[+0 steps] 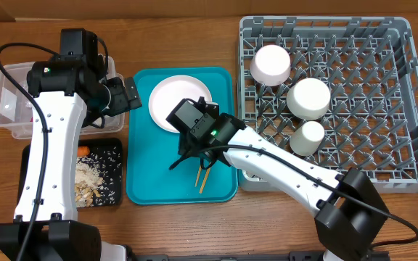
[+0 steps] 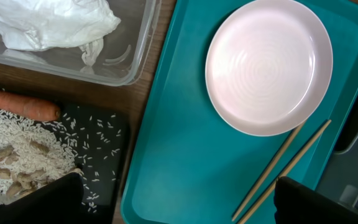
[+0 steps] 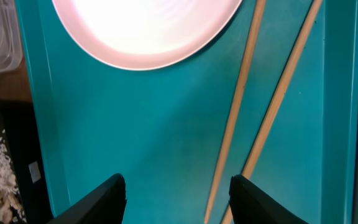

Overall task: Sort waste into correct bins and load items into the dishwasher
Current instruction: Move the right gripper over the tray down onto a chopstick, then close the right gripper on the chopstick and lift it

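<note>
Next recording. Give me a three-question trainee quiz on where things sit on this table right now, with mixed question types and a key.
1. True or false: the pair of thin wooden chopsticks lies in the large grey plastic dish rack.
2. What lies in the shallow black rectangular tray with the beige rice crumbs? A. small orange carrot B. red wrapper C. metal spoon
3. How many round pale vessels sit in that rack?

Key:
1. False; they lie on the large teal serving tray, along with the round pale-pink plate.
2. A.
3. Three: the rear bowl, the middle bowl and a small white cup.
</note>
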